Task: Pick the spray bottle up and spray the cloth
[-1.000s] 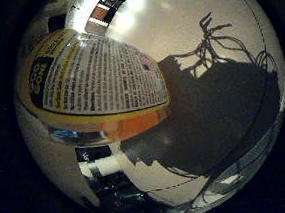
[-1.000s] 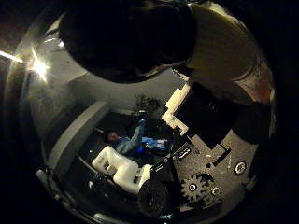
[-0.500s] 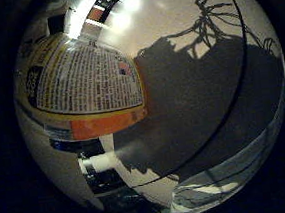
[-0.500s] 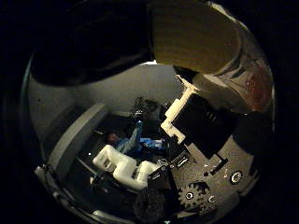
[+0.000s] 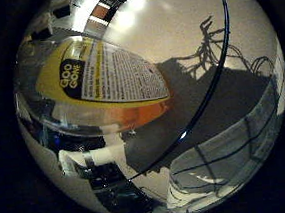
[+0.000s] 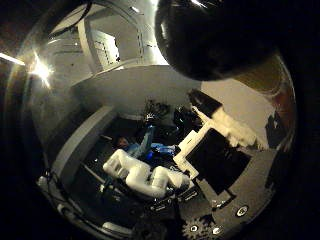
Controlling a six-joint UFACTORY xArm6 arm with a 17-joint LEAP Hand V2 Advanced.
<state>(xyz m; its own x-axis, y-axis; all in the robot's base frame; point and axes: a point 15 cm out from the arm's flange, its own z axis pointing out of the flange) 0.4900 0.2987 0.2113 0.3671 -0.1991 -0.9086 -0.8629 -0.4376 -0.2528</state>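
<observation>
Fingers [image 6: 145,177] curled in on the palm side of the hand [image 6: 200,165], wrapped round the spray bottle [image 5: 105,84] and holding it close against the palm. Bottle filling much of the little-finger view: yellow label, orange liquid low in the clear body, one white finger crossing just under it. Dark rounded spray head [image 6: 215,35] looming large in the thumb-side view. Cannot tell from either view whether a finger rests on the trigger.

Below and beyond the bottle, pale counter [image 5: 176,28], with the hand's own shadow [image 5: 217,95] thrown broad across it. Judging by that gap and the shadow, bottle off the counter, carried and not standing.

Farther out, the cloth [image 5: 227,159]: grey with dark grid lines, lying on the counter beside the shadow, apart from the bottle.

Step in hand, by the look of it: bringing the nozzle over the cloth. To do it well:
- Keep the wrap firm; a smooth round body can twist in the hold.
- Hold the bottle near upright so the liquid reaches the pickup tube.
- Turn the spray head toward the cloth before squeezing.
- Stop above the middle of the cloth, not its edge, so the mist lands on fabric and not on bare counter.
- Squeeze only the trigger, without loosening the rest of the hold.
</observation>
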